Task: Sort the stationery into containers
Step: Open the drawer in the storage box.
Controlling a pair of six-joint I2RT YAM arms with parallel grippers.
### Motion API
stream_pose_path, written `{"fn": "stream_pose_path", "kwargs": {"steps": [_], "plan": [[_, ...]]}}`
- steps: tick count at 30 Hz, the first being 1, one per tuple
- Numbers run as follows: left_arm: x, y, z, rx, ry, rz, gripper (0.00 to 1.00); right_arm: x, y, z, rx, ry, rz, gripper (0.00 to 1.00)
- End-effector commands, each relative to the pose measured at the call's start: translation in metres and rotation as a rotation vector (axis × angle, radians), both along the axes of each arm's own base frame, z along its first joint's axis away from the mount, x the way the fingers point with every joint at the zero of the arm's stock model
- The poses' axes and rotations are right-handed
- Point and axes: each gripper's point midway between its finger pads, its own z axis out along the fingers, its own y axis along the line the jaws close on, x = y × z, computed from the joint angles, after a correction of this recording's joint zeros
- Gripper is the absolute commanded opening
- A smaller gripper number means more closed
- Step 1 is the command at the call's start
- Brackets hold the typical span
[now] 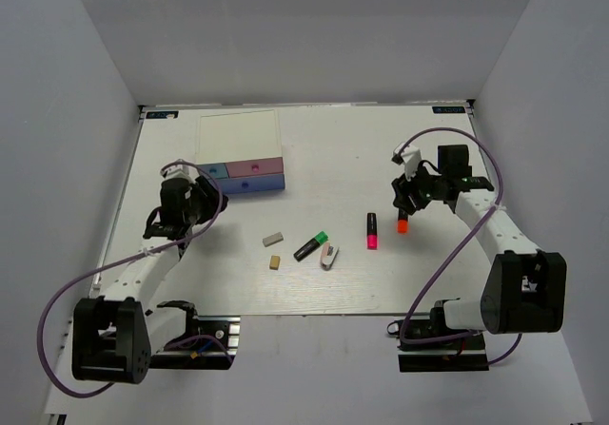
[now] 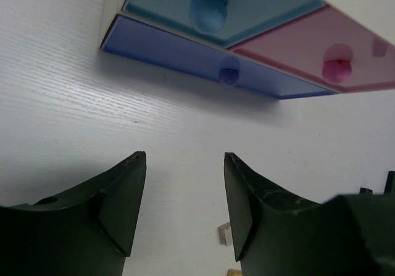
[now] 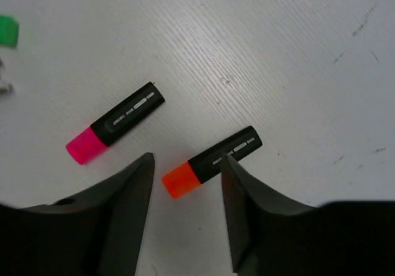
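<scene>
The containers (image 1: 238,138) are a white-topped box of drawers at the back left, with light blue (image 2: 247,7), darker blue (image 2: 185,57) and pink (image 2: 308,50) fronts. My left gripper (image 1: 206,200) (image 2: 185,162) hovers open just in front of them, holding nothing. The stationery lies mid-table: a pink-ended marker (image 1: 372,231) (image 3: 117,131), an orange-ended marker (image 1: 402,222) (image 3: 213,162), a green-ended marker (image 1: 311,245), a white-pink oblong piece (image 1: 329,255), a grey eraser (image 1: 274,240) (image 2: 224,233) and a tan eraser (image 1: 274,262). My right gripper (image 1: 405,200) (image 3: 186,158) is open, its jaws hovering well above the orange marker.
Grey walls enclose the white table (image 1: 314,149) on three sides. All the drawers look pushed in, each with a round knob (image 2: 208,10). Cables loop beside both arm bases at the near edge.
</scene>
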Motion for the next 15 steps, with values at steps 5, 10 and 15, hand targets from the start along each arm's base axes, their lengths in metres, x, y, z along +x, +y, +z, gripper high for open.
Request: {"fn": "stream_pose_path", "kwargs": {"steps": [5, 10, 15], "plan": [[0.05, 0.005, 0.028, 0.026, -0.123, 0.032, 0.58, -0.021, 0.037, 0.009, 0.161, -0.03, 0.219, 0.14], [0.073, 0.008, 0.042, 0.049, -0.161, 0.029, 0.42, -0.017, 0.043, 0.01, 0.193, -0.012, 0.256, 0.14], [0.081, 0.007, 0.043, 0.064, -0.175, 0.01, 0.41, -0.017, 0.049, 0.009, 0.213, -0.004, 0.299, 0.18]]}}
